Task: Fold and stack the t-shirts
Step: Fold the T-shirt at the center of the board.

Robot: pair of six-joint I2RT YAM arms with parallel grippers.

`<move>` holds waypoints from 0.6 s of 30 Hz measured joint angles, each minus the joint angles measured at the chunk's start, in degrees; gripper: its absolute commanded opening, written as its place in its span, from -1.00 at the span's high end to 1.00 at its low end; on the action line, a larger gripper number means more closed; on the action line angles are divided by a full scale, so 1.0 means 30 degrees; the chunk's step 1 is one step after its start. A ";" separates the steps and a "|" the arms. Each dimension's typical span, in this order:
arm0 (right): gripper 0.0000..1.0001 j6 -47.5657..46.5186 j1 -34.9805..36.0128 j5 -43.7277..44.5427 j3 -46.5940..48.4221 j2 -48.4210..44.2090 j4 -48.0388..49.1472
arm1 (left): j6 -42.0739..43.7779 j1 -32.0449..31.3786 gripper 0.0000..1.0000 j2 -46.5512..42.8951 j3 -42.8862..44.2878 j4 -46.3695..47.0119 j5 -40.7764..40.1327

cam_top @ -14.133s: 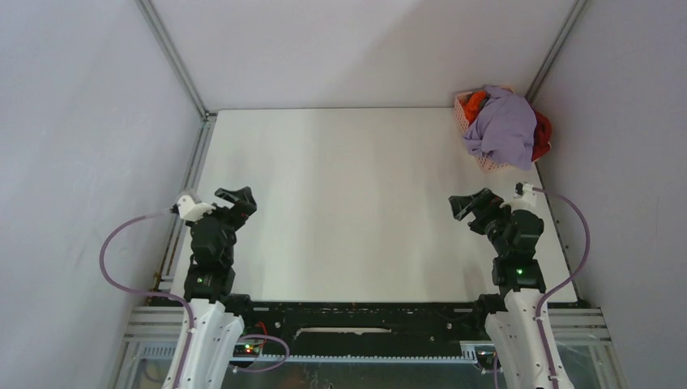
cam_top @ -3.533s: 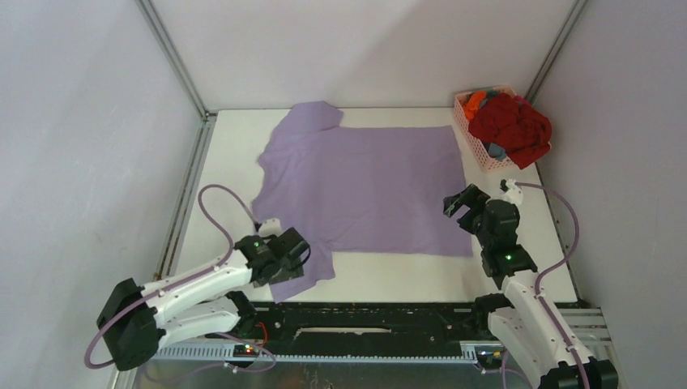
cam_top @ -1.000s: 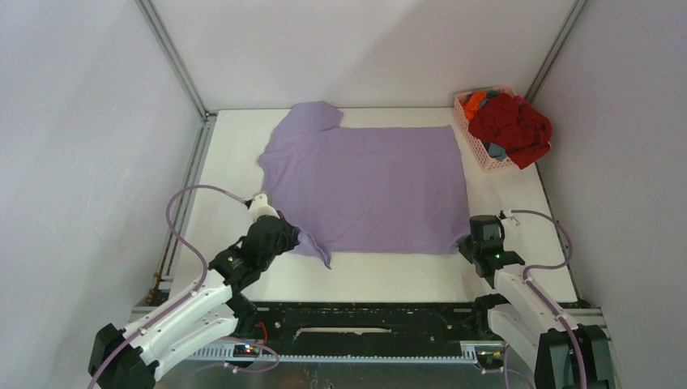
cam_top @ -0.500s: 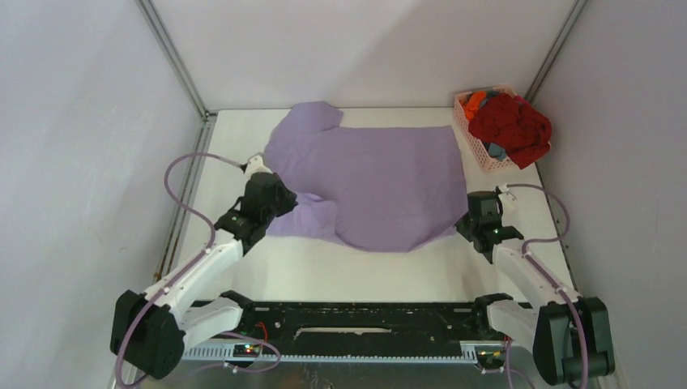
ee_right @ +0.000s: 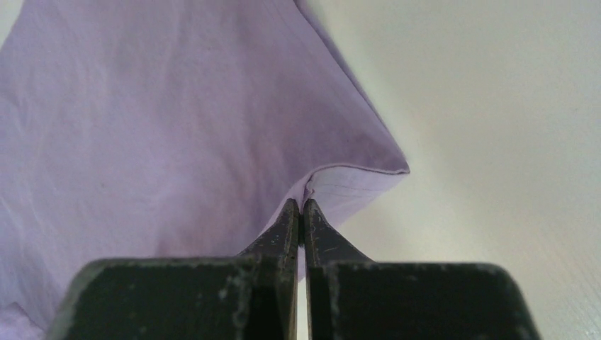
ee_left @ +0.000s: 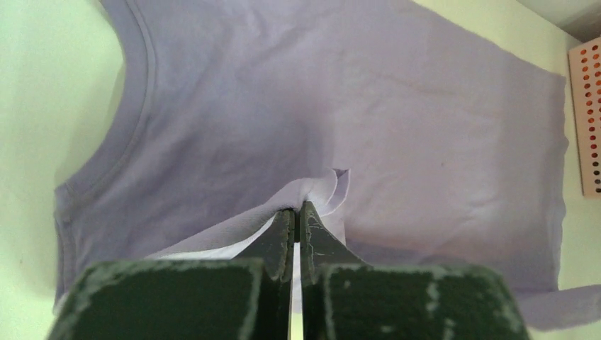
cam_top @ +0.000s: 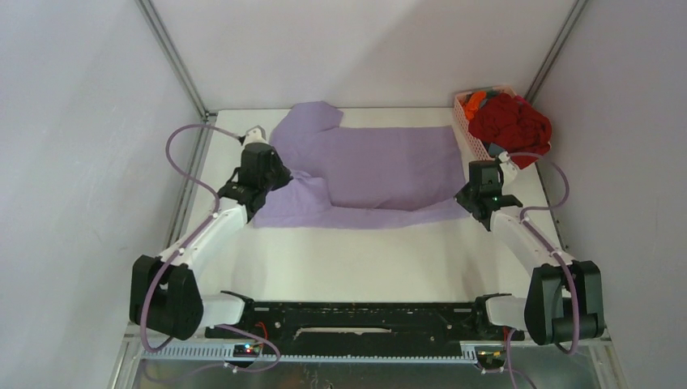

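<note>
A light lavender t-shirt (cam_top: 369, 162) lies across the far half of the table, its near part folded up over itself. My left gripper (cam_top: 261, 166) is shut on its near sleeve edge, pinched cloth showing at the tips (ee_left: 298, 205). At the shirt's right side my right gripper (cam_top: 484, 185) is shut on the bottom hem corner (ee_right: 301, 202). Other t-shirts, a dark red one (cam_top: 510, 121) and an orange one (cam_top: 475, 100) among them, are heaped in the pink basket (cam_top: 468, 123).
The pink lattice basket stands at the far right corner against the wall, and its side (ee_left: 587, 120) shows in the left wrist view. White table surface (cam_top: 364, 259) spreads between the shirt and the arm bases. Metal frame posts (cam_top: 174, 61) rise at the back corners.
Both grippers have carried the shirt's near edge away from the bases toward the far side, folding the near part over the rest. The fold line now lies mid-table.
</note>
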 measured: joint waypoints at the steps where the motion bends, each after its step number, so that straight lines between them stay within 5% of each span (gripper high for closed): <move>1: 1.00 -0.0051 -0.0066 0.0000 0.0182 0.0117 0.0000 | 0.0124 0.0138 1.00 0.0182 0.0211 0.0044 0.0036; 18: 0.91 -0.0685 -0.0612 -0.0415 0.2630 0.4408 0.1654 | 0.1559 0.1887 0.96 0.5639 0.3789 0.0962 0.1078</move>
